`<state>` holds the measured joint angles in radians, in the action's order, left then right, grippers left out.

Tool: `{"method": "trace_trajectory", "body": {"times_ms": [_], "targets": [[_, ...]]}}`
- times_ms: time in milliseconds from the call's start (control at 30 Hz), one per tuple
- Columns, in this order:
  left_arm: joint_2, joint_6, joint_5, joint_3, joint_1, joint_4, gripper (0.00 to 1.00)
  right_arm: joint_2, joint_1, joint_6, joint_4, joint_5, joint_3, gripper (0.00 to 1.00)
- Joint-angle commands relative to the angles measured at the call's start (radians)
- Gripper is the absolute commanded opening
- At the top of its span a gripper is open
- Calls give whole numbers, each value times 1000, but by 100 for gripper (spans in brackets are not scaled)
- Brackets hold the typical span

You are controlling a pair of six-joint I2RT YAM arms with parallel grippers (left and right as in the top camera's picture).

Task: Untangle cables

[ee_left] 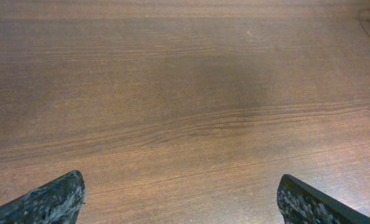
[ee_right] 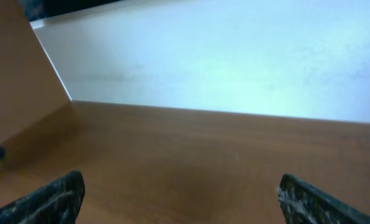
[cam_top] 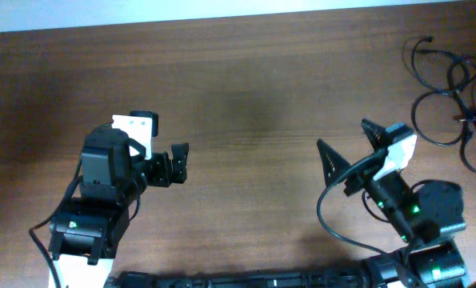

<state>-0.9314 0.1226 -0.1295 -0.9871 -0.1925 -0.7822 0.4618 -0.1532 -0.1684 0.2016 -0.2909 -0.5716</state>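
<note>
i start at my own fingertips. the right gripper point(cam_top: 346, 140) stands wide apart with nothing between its jaws; in the right wrist view the two fingertips point(ee_right: 51, 200) sit at the bottom corners and only bare table point(ee_right: 191, 168) and a pale wall point(ee_right: 234, 56) show beyond them. no cord appears in that view, so i judge this wrist is aimed away from the work. the left gripper point(cam_top: 176, 162) is also spread wide and empty, and the left wrist view shows plain wood grain ahead with just a thin dark curve at its top right edge, possibly a cord, too little to tell.

further out, the cables point(cam_top: 454, 96) lie in loose black loops at the far right edge of the table, partly cut off by the frame in the overhead view. they sit to the right of and beyond the right gripper, near it but not touching, and well apart from the left gripper across the table. the right arm is clearly the nearer one. the pile seems to run lengthwise away from the robot along that edge, so i reckon the right wrist must swing rightward and outward first.
</note>
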Motion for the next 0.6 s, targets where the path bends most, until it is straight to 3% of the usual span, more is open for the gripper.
{"method": "trace_trajectory", "body": {"times_ms": [0,200,367,467,567], "targets": [[1,-16,7,-3,1,2,99,-108,3,41,-151,16,170,99],[1,-16,7,-3,1,2,99,-261,3,40,-427,16,546,99],[1,-16,7,-3,1,2,99,-459,3,40,-151,172,566,99],[1,-16,7,-3,1,2,99,-459,3,68,-120,328,566,99],[1,-16,7,-3,1,2,99,-459,3,172,-122,329,566,99]]}}
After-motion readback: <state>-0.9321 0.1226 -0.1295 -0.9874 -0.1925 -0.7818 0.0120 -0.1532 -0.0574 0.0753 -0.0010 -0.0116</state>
